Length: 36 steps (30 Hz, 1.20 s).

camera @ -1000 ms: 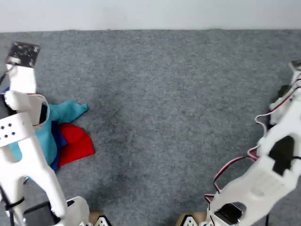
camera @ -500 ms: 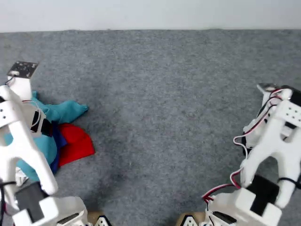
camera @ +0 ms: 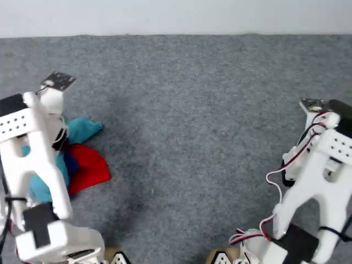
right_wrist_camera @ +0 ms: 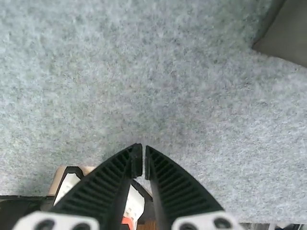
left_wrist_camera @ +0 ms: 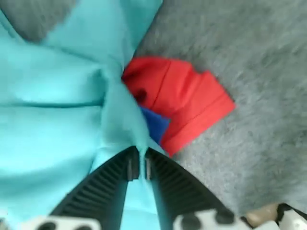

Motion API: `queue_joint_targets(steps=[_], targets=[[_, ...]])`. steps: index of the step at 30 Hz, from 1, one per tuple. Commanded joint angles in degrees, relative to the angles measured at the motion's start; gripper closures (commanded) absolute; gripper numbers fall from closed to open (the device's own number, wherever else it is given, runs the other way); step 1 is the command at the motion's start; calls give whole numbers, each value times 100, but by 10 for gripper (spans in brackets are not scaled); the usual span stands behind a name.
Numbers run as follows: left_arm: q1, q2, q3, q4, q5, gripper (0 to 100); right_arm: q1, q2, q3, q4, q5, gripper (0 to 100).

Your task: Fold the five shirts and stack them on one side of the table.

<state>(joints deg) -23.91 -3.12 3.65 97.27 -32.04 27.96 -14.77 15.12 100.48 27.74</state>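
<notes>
Three crumpled shirts lie heaped at the left edge of the grey felt-covered desk (camera: 192,121): a teal cloth shirt (left_wrist_camera: 53,96) on top, with a red cloth shirt (left_wrist_camera: 187,100) and a dark blue cloth shirt (left_wrist_camera: 154,124) beneath. The left pincer (left_wrist_camera: 137,165) is closed, pinching a teal fold. The right pincer (right_wrist_camera: 139,160) is closed on nothing, above bare felt near the right edge.

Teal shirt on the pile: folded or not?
Not folded. The teal shirt lies rumpled over the red shirt and blue shirt, a ridge of it pinched in the left gripper.
</notes>
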Motion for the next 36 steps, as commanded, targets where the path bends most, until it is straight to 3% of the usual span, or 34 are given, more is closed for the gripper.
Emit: queue_joint_targets(steps=[1,8,15,21,26,30,36], targets=[[378,-774,-92,62,-44,987,-57,-400,35,224,-53,990],[1152,-1275,-488,-35,809,987,-57,-699,281,224,-53,990],[2752,-1292,-1393,-563,2224,987,-57,-901,545,224,-53,990],[4255,-1160,-1437,-1222,2338,987,-57,-1051,598,224,-44,990],[5116,-862,-1455,-1609,2312,987,-57,-1059,598,233,-44,990],[5081,-765,-1437,-1591,2312,986,-92,-1059,598,233,-44,990],[3798,-756,-1437,-519,2207,985,-1086,-1059,589,242,-44,987]])
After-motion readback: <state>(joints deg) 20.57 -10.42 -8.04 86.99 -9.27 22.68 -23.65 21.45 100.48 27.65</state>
